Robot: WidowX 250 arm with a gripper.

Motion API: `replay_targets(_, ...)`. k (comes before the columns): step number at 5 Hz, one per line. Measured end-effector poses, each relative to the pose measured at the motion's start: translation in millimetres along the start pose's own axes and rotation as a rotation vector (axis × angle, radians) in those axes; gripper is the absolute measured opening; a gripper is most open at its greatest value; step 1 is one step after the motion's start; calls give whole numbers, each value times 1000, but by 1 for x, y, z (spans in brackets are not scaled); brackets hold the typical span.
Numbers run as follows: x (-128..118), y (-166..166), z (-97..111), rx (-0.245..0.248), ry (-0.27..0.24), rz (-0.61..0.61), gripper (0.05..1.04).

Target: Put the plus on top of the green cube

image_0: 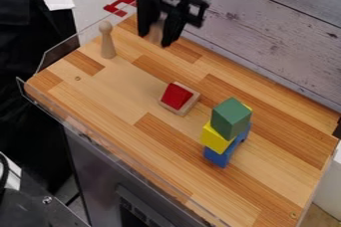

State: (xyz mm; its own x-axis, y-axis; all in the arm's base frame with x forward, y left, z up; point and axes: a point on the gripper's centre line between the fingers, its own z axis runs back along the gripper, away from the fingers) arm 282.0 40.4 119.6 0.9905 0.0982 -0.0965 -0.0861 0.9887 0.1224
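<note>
A black claw (154, 40) hangs over the far left part of a wooden worktop (120, 91), with a blurred tan patch at its tip; it is gripping something. Left of it, a pale wooden peg (107, 42) with a rounded head stands upright, while a red angular marking shows beyond the far left corner. Near the worktop's middle, a red block (176, 95) rests on a pale wooden block (191, 102). To their right and nearer, the green cube (230, 116) crowns a stack, set above yellow (214, 138) and blue (216, 158) blocks. Which piece is the plus cannot be told. A clear rim (63, 52) borders the worktop's left side.
</note>
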Motion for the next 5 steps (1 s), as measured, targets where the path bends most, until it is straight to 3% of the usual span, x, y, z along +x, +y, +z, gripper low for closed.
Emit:
replay_targets(1, -32, -16, 28, -32, -22, -44, 451)
replay_targets(2, -53, -31, 25, -122, -36, -109, 451)
replay_targets(3, -65, -41, 21, -158, -28, -150, 451)
replay_targets(4, -74, -67, 19, -174, -14, -245, 451)
replay_targets(5, -77, -88, 20, -153, -14, -323, 451)
